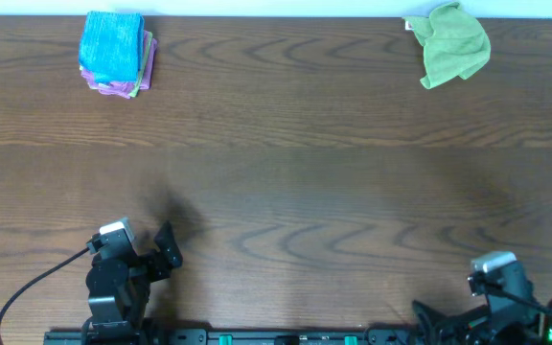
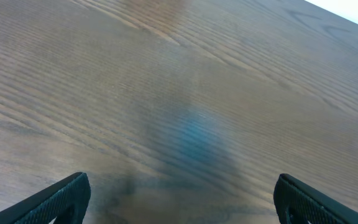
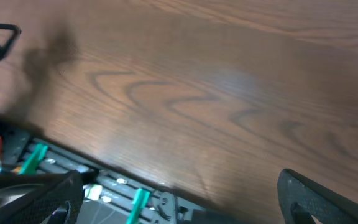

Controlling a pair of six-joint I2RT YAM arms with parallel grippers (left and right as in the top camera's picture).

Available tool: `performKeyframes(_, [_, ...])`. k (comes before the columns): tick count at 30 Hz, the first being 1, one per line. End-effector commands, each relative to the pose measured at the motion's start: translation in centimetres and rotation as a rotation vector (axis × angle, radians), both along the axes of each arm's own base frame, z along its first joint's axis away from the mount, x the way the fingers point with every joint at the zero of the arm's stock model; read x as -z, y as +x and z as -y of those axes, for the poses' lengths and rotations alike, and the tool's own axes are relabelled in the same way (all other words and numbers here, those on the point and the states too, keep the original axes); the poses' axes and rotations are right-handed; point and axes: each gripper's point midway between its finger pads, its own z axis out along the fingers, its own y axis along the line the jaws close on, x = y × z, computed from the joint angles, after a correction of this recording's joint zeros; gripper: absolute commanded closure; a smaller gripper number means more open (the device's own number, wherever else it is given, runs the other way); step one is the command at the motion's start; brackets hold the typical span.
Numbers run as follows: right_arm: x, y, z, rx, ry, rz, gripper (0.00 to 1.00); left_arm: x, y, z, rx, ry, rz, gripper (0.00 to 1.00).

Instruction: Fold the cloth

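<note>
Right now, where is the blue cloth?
Overhead: the blue cloth lies folded atop a purple cloth, far left of the table; the green cloth is far right.

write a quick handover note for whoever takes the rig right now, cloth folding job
Left gripper: jaws wide open, empty, low over the bare table at the near edge.
Right gripper: jaws wide open, empty, also at the near edge.
Blue cloth: folded, lying on top of a purple cloth at the far left, well away from both arms.
Green cloth: crumpled at the far right, not folded.
Done: the blue cloth looks folded and stacked.
Left: probably nothing on the blue one; maybe check that its edges line up.
</note>
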Motion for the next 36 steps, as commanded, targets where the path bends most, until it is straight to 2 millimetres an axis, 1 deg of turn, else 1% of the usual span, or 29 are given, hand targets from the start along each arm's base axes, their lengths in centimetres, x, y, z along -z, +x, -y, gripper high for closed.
performKeyframes(1, [0.1,0.8,2.8,0.097,-0.136,0.042,0.01,0.1,0.0,-0.1,-0.007,0.003,0.002,0.05])
performKeyframes(4, [0.1,0.1,3.6,0.130,-0.150,0.061,0.01,0.1,0.0,-0.1,-0.007,0.003,0.002,0.05])
performKeyframes(5, [-0.3,0.1,3.6,0.136,-0.141,0.095,0.01,0.1,0.0,-0.1,-0.007,0.003,0.002,0.05])
performKeyframes(10, [-4.4,2.6,3.1,0.181,-0.051,0.374,0.01,0.1,0.0,-0.1,-0.007,0.003,0.002,0.05])
performKeyframes(12, [-4.6,3.9,3.2,0.213,-0.037,0.455,0.01,0.1,0.0,-0.1,-0.007,0.003,0.002,0.05])
performKeyframes(13, [-4.2,4.6,3.2,0.223,-0.033,0.479,0.01,0.1,0.0,-0.1,-0.007,0.003,0.002,0.04])
performKeyframes(15, [-2.6,6.4,3.1,0.233,-0.026,0.517,0.01,0.1,0.0,-0.1,-0.007,0.003,0.002,0.04])
performKeyframes(19, [0.6,8.9,2.8,0.234,-0.023,0.530,0.01,0.1,0.0,-0.1,-0.007,0.003,0.002,0.05])
performKeyframes(20, [1.7,9.4,2.7,0.233,-0.025,0.521,0.01,0.1,0.0,-0.1,-0.007,0.003,0.002,0.05])
performKeyframes(21, [3.4,10.0,2.7,0.232,-0.029,0.503,0.01,0.1,0.0,-0.1,-0.007,0.003,0.002,0.05])
performKeyframes(23, [6.0,10.7,2.6,0.231,-0.034,0.482,0.01,0.1,0.0,-0.1,-0.007,0.003,0.002,0.05])
performKeyframes(25, [8.2,11.1,2.6,0.231,-0.040,0.461,0.01,0.1,0.0,-0.1,-0.007,0.003,0.002,0.05])
performKeyframes(30, [12.6,11.4,3.1,0.254,-0.068,0.421,0.01,0.1,0.0,-0.1,-0.007,0.003,0.002,0.05])
performKeyframes(33, [15.9,11.5,3.2,0.255,-0.082,0.376,0.01,0.1,0.0,-0.1,-0.007,0.003,0.002,0.04])
performKeyframes(36, [18.2,11.5,3.2,0.253,-0.093,0.334,0.01,0.1,0.0,-0.1,-0.007,0.003,0.002,0.05])
